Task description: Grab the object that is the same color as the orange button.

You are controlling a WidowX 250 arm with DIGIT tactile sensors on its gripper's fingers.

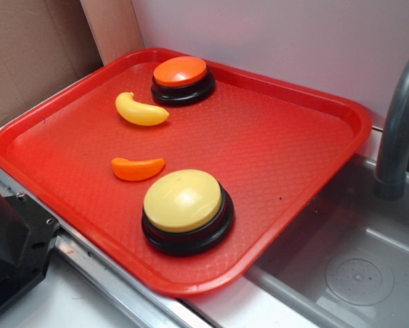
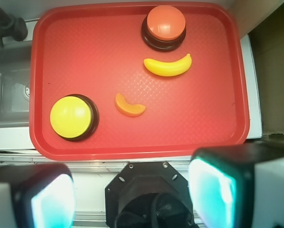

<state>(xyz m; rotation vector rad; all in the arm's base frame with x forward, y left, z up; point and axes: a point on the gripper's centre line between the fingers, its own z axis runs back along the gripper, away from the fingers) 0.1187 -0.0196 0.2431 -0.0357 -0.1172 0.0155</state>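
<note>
A small glossy orange crescent, the object (image 1: 137, 168) (image 2: 128, 106), lies on the red tray (image 1: 293, 150) (image 2: 85, 52) near its middle. The orange button (image 1: 182, 78) (image 2: 164, 26) with a black base stands at the tray's far end. In the wrist view my gripper (image 2: 132, 194) hangs high above the table, outside the tray's near rim, with its fingers (image 2: 211, 192) wide apart and nothing between them. The gripper does not show in the exterior view.
A yellow banana-shaped piece (image 1: 140, 110) (image 2: 167, 67) lies between the object and the orange button. A bigger yellow-topped button (image 1: 186, 210) (image 2: 72, 117) stands close beside the object. A steel sink (image 1: 355, 266) with a grey faucet (image 1: 398, 130) adjoins the tray. The robot's black base (image 2: 149, 194) sits under the gripper.
</note>
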